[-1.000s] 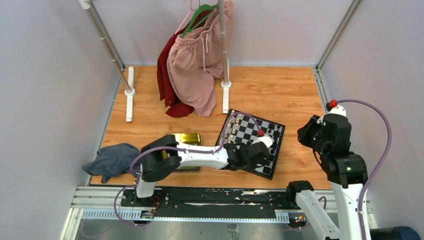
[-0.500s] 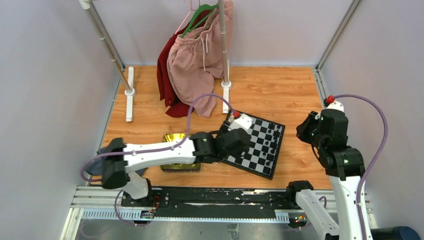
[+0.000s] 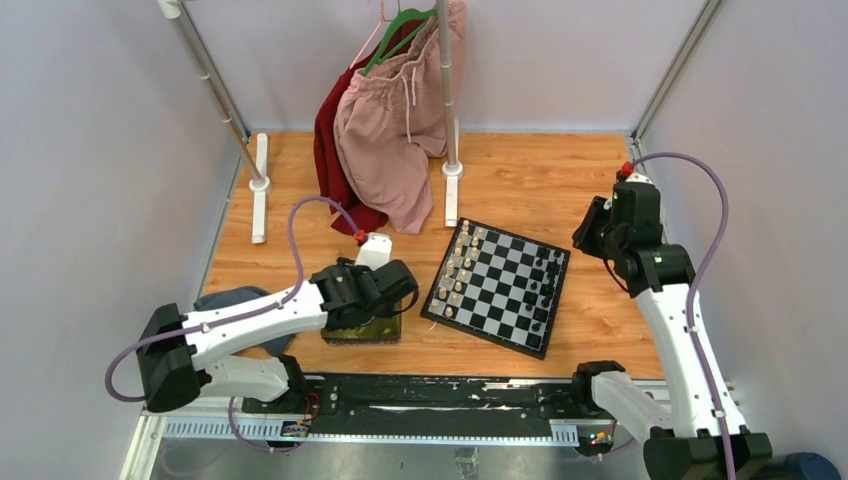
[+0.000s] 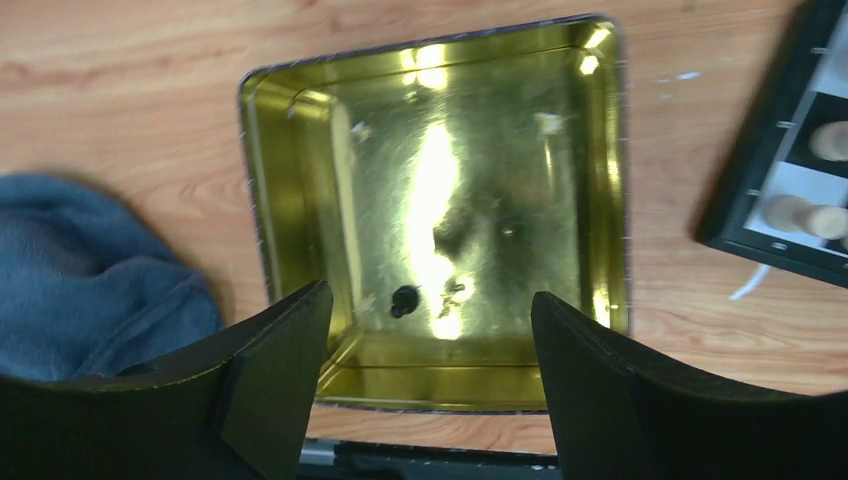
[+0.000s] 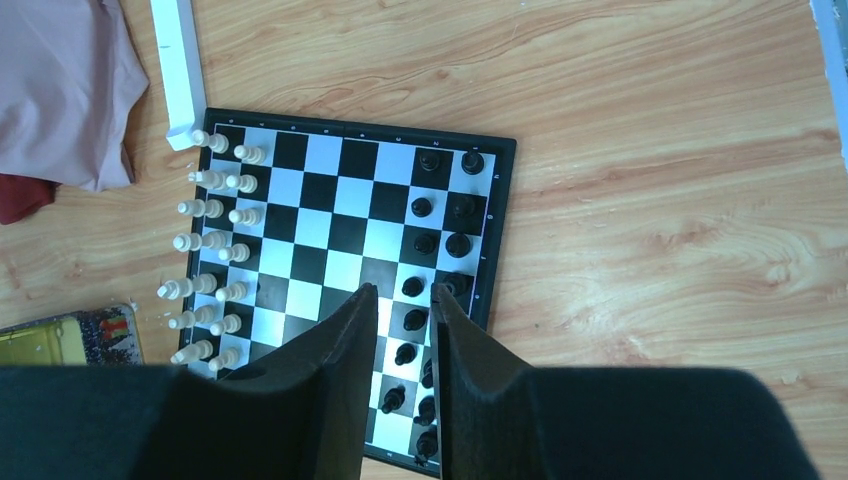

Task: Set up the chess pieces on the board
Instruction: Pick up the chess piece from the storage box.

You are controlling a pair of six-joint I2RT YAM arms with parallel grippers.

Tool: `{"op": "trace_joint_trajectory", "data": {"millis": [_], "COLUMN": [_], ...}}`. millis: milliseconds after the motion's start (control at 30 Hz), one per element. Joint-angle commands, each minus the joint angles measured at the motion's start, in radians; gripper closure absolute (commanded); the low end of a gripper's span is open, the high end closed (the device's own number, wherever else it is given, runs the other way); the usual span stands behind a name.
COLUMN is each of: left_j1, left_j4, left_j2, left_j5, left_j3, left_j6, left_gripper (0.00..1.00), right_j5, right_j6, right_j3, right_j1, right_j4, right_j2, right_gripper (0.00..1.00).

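Observation:
The board (image 3: 497,285) lies right of centre and also shows in the right wrist view (image 5: 340,225). Several black chess pieces (image 5: 436,242) stand on its right two columns. One more black piece (image 4: 403,299) lies in the yellow-green tray (image 4: 300,200). My left gripper (image 4: 430,300) is open and empty above that tray, its jaws wide on either side of the piece; it also shows in the top view (image 3: 385,290). My right gripper (image 5: 402,292) hangs high over the board's right side with a narrow gap and holds nothing; it also shows in the top view (image 3: 588,232).
Cream-white pieces (image 5: 215,240) fill the board's left columns. A blue cloth (image 3: 225,300) lies left of the tray (image 3: 362,330). A clothes rack with pink and red garments (image 3: 395,120) stands at the back, its white foot (image 5: 178,60) near the board's corner.
My left arm swung from over the board leftward to above the tray. My right arm moved a little closer to the board's right edge.

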Motion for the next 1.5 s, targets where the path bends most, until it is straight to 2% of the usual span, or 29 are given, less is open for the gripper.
{"op": "trace_joint_trajectory", "data": {"millis": [0,167,533,1033,1467], "left_j1": [0.047,0.069,0.069,0.140,0.189], "left_j4": [-0.075,-0.077,-0.011,0.145,0.189], "left_j2": [-0.084,-0.127,-0.133,-0.097,-0.067], "left_j5": [0.003,0.047,0.128,0.133,0.134], "left_j3": [-0.062,-0.127,-0.235,-0.334,-0.333], "left_j6": [-0.133,-0.210,-0.307,-0.285,-0.236], "left_gripper": [0.22,0.22,0.31,0.41,0.61], "right_j5": [-0.012,-0.019,-0.013,-0.008,-0.004], "right_j6": [-0.013,-0.005,-0.002,-0.009,-0.002], "right_j3": [-0.007,0.002,-0.037,-0.054,-0.066], "right_j1": [0.015,0.023,0.048,0.069,0.077], "right_j4": [0.084,0.131,0.165,0.169,0.172], "right_j2": [0.040,0.098,0.129,0.125,0.125], "right_gripper": [0.69,0.69,0.70,0.70,0.70]}}
